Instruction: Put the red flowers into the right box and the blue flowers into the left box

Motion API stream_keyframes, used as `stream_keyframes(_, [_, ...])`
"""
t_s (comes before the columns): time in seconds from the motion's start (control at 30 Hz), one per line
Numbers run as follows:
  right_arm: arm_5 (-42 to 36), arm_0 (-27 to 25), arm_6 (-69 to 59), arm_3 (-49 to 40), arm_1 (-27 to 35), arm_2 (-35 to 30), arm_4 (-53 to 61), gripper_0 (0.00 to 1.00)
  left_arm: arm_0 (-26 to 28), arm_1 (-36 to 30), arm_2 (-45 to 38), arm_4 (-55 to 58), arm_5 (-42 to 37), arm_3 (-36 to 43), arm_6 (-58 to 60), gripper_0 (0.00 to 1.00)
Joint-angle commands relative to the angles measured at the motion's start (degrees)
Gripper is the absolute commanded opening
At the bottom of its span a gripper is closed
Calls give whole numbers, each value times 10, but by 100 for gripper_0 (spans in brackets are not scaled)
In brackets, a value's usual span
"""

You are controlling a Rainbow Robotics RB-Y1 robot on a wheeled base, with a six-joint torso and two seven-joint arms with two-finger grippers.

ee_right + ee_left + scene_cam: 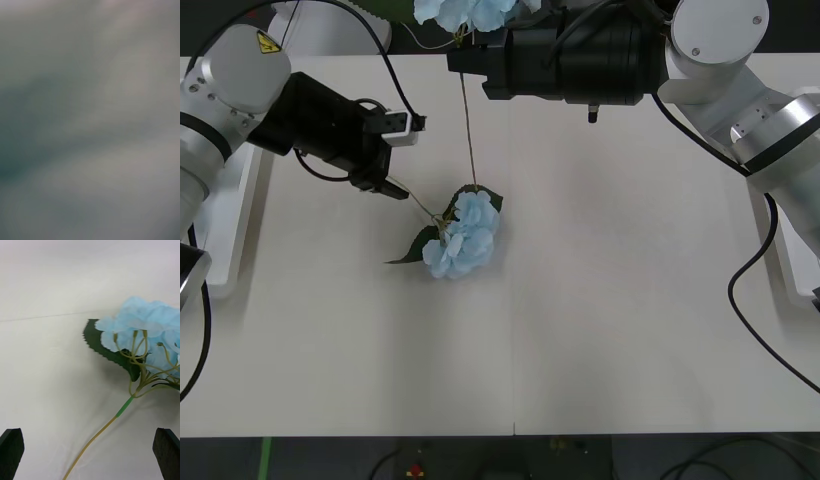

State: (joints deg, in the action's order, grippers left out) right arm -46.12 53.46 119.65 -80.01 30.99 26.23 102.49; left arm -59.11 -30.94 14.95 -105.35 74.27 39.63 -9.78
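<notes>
One of the blue flowers [463, 236] lies on the table's middle, its stem end pointing to my left gripper and its pale bloom [150, 328] away from it. That gripper hovers open over the thin stem [101, 431], which runs between its black fingers [11, 453]. My right gripper [465, 60] reaches across the far side, shut on a second blue flower [465, 12] held up in the air, its long stem [469, 130] hanging down. The right wrist view is a blur. The left box [235, 215] is at the left edge, the right box [780, 255] at the right edge. The red flowers are out of view.
The white table [610, 300] has open room in front and to the right of the lying flower. My right arm's black wrist [580, 55] and cables span the far middle.
</notes>
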Motion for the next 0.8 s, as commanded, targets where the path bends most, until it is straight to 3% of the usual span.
stream_keyframes(0.03, [8, 28, -5, -7, -12, 1, 6, 0, -21, -63, -1, 80, 15, 12, 102, 100])
stream_keyframes(0.3, [9, 28, -5, -7, -12, 1, 6, 0, 26, -142, -1, 220, 50, 13, 302, 100])
stream_keyframes(0.47, [10, 28, -5, -7, -12, 1, 6, 0, 40, -140, 0, 282, 57, 12, 413, 100])
stream_keyframes(0.8, [12, 28, -5, -7, -12, 1, 5, 0, 48, -87, 0, 401, 58, 13, 475, 100])
